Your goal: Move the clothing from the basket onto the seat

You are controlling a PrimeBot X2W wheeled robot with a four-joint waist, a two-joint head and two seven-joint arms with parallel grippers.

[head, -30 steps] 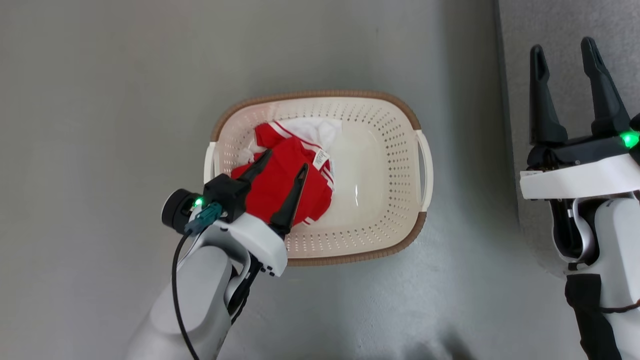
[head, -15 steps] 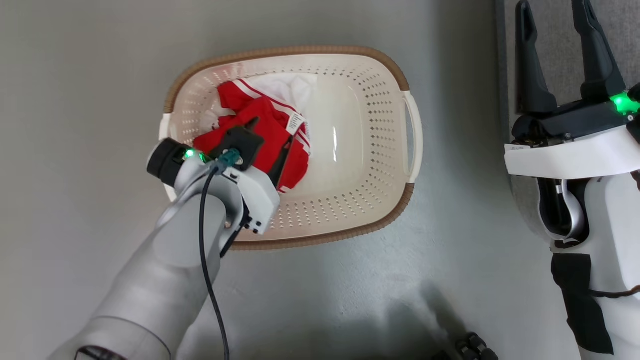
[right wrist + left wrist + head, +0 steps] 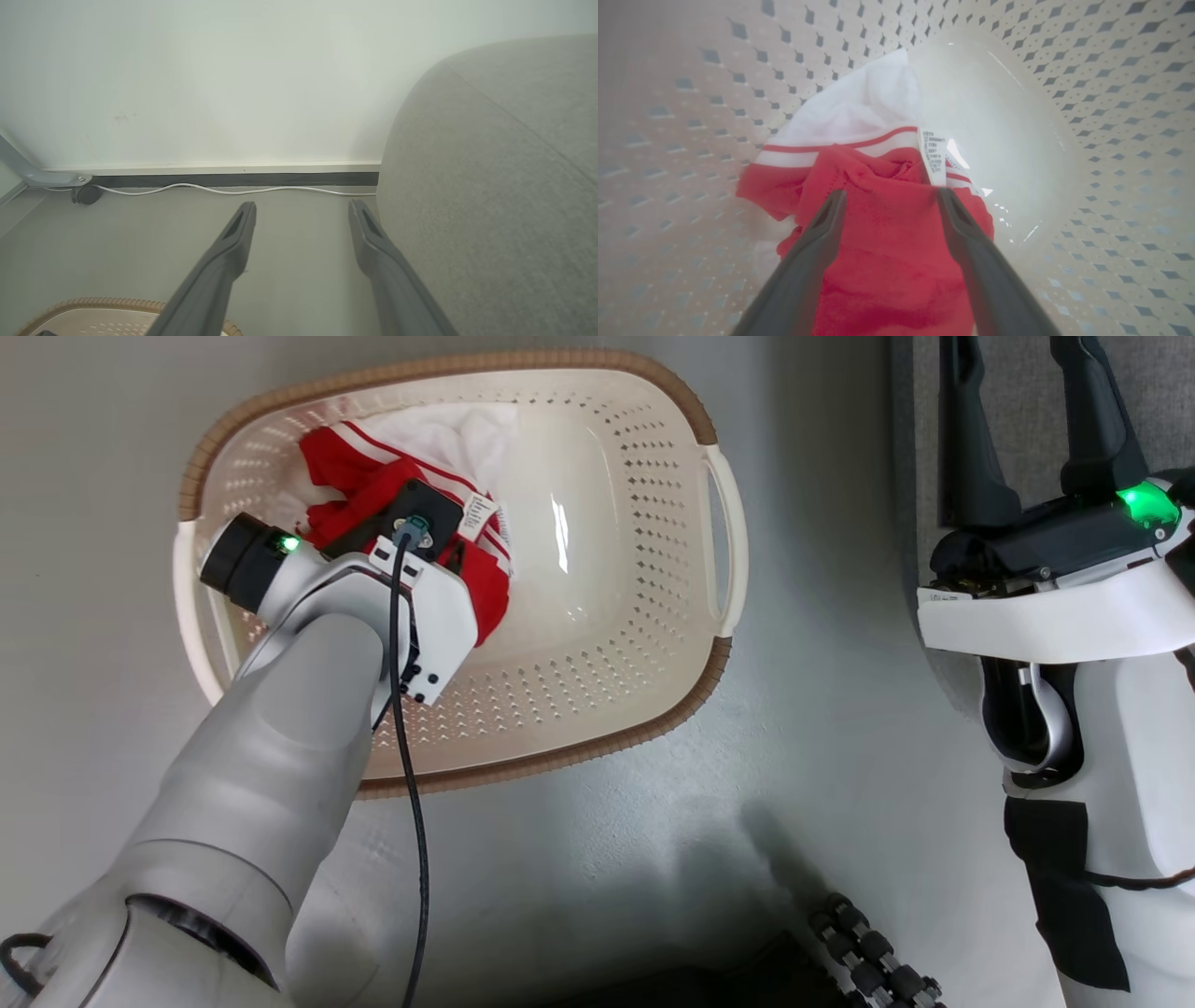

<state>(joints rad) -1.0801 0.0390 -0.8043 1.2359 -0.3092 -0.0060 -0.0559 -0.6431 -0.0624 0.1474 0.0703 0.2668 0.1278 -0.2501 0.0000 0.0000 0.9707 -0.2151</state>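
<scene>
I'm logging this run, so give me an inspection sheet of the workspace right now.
Surface: grey floor.
Job's things: red fabric clothing with white stripes, bunched inside the cream perforated plastic basket with brown rim; grey woven seat.
Clutter: black ribbed object on the floor.
End effectors: left end effector open, fingers over the clothing; right end effector open, empty, beside the seat.
Cables: black cable along the left arm; white cable along the skirting.
Surroundings: pale wall.

basket [image 3: 644,551]: cream plastic, smooth, glossy bottom with glare. rim [image 3: 560,758]: brown, ribbed woven look. clothing [image 3: 887,252]: red knit cloth, soft, matt, white trim. seat [image 3: 490,210]: grey woven fabric, coarse, matt. floor [image 3: 607,868]: smooth grey, dull sheen. left claw [image 3: 892,193] fingers [image 3: 803,266]: dark matt plastic.
</scene>
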